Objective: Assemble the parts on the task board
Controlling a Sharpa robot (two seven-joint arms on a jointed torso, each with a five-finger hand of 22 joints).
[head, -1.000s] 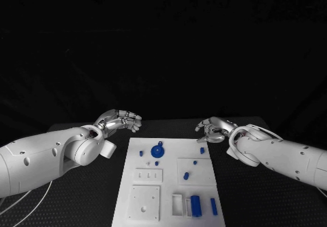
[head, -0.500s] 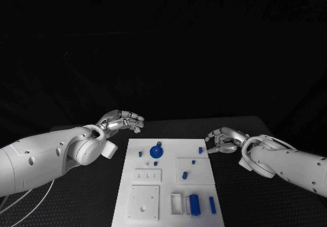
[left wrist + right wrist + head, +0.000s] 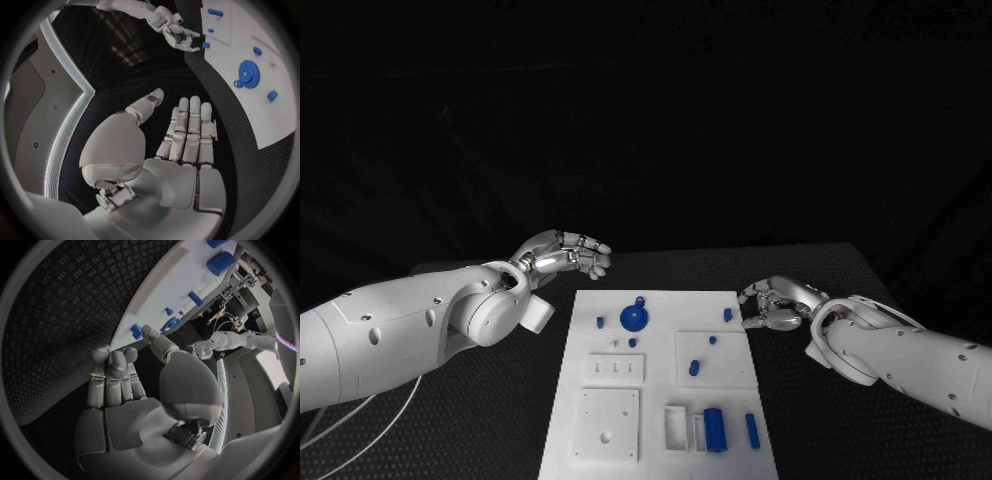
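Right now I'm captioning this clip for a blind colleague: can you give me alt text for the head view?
A white task board lies on a black table between two white robot arms, with small blue parts and a blue gear on it. The left hand hangs empty beyond the board's far left corner; the right hand sits at its far right edge.

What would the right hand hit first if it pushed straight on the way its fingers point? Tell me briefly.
Most likely the far right edge of the task board, then the small blue part standing just inside it. The right hand points at that corner, though its height above the board is unclear.
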